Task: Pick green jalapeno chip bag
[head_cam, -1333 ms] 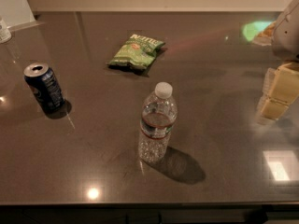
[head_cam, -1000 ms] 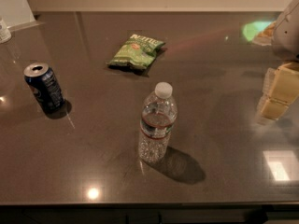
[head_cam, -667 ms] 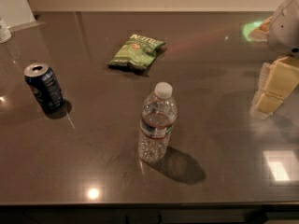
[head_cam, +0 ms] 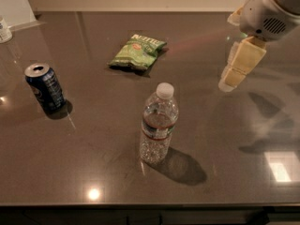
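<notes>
my arm comes in from the upper right, and my gripper (head_cam: 229, 78) hangs tilted down-left over the table (head_cam: 84, 153), well apart from the green jalapeno chip bag (head_cam: 137, 52) lying flat far-centre. it is fully open.

Green jalapeno chip bag (head_cam: 137, 52), upper centre: light green, white lettering, small red logo. Gripper (head_cam: 229, 79), upper right: pale cream-yellow, under a white arm housing (head_cam: 269, 11). Can (head_cam: 45, 87), left: dark blue, silver top. Water bottle (head_cam: 158, 125), centre: clear, white cap, dark label band with reddish edge. Table (head_cam: 93, 149): glossy dark grey-brown.
</notes>
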You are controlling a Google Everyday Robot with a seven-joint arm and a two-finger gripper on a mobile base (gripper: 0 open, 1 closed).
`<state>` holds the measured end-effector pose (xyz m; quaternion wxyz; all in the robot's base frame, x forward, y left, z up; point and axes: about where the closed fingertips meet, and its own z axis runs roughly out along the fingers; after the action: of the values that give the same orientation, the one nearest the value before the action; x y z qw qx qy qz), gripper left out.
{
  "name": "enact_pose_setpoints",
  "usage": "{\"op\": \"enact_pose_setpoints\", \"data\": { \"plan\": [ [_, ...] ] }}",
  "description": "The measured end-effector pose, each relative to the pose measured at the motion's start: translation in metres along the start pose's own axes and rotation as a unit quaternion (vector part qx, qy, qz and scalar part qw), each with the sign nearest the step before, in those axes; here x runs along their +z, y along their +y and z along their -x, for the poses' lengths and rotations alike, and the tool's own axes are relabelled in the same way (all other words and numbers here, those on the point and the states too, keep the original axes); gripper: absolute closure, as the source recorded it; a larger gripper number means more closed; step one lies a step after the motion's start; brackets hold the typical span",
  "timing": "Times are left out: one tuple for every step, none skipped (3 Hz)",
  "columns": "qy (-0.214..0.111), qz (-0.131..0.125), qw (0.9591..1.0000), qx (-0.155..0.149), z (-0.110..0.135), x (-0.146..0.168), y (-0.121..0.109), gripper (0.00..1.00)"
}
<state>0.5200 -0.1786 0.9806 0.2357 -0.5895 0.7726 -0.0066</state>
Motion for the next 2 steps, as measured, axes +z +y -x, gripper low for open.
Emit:
{"op": "enact_pose_setpoints", "data": {
  "plan": [
    [-0.020,-0.016,0.9995,0.021,0.015,0.023,-0.035,0.00],
    [-0.044,-0.024,0.9976,0.048,0.032,0.050,-0.070,0.00]
  ]
}}
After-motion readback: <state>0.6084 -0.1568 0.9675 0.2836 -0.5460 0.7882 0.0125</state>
